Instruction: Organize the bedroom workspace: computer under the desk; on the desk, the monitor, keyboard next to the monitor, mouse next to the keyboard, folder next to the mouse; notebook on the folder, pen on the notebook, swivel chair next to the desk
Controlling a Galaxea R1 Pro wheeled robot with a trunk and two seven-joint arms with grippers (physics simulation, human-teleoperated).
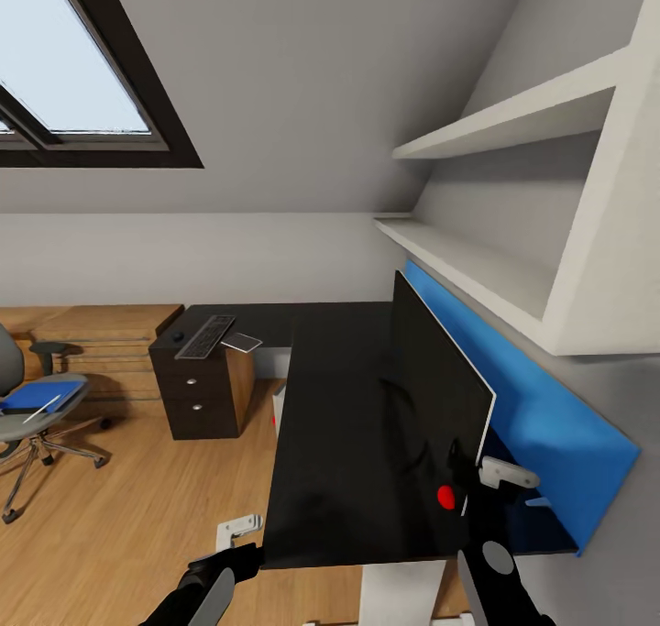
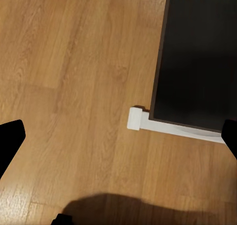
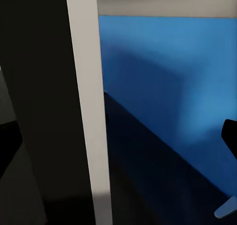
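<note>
The near stretch of the desk top lay bare and open to a reach, from its left edge across to a small red round thing by the monitor's near end. The monitor stood upright along the right side, walling off the blue back panel; behind it ran just a narrow slot, and the right gripper sat at the near end of that slot, by the screen's edge. White shelves overhung the panel and capped the room above. At the far left end the keyboard and mouse took up the top. Left of the desk the wooden floor was open as far as the swivel chair.
</note>
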